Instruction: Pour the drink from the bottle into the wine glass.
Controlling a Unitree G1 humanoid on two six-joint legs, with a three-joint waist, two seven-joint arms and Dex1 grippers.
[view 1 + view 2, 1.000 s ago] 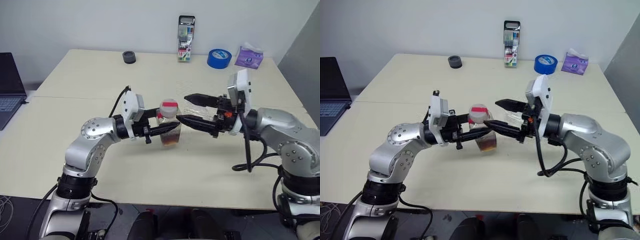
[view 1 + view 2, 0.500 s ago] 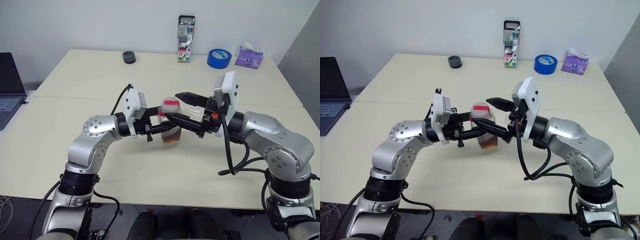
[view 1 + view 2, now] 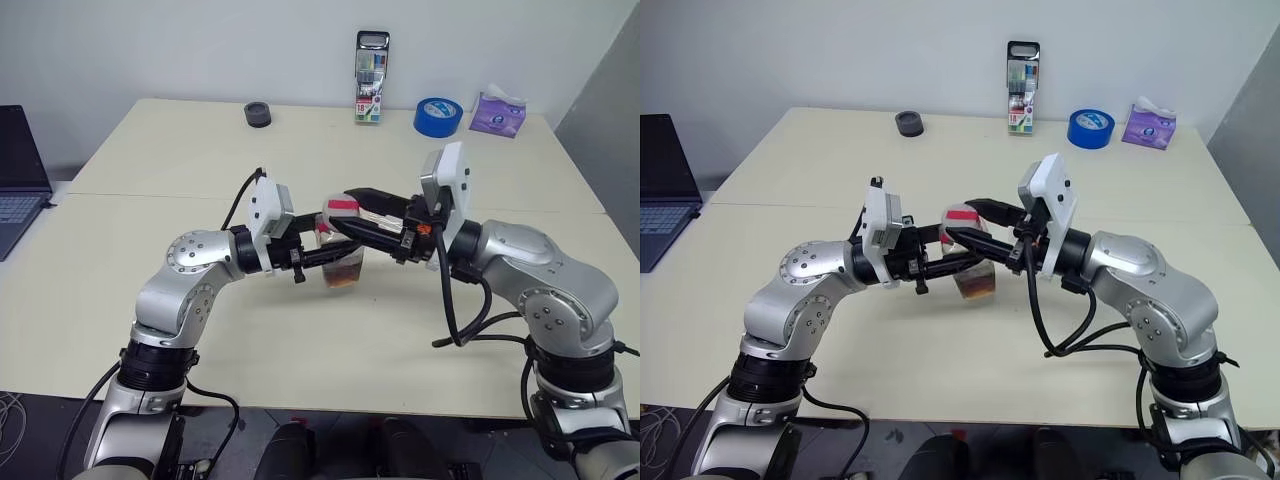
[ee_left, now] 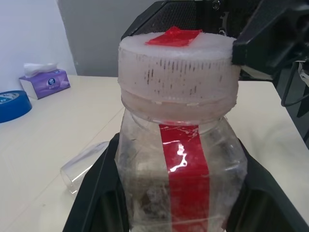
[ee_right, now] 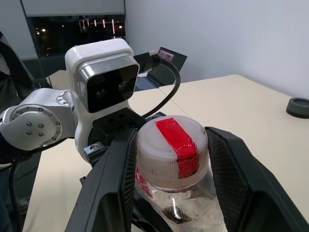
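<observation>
While the bottle [image 3: 340,250] stands upright at mid-table, its cap [image 5: 171,147] is on — you're at the uncapping step. Your left gripper [image 3: 335,258] is clamped tight on the bottle's body, just below the cap; the right gripper [image 5: 169,159] brackets the cap, fingers [image 5: 113,179] close beside it, though contact isn't certain. Just behind the bottle lies the wine glass [image 4: 84,164], apparently on its side. Next you'll need a firm pinch and twist — then stand the glass up.
</observation>
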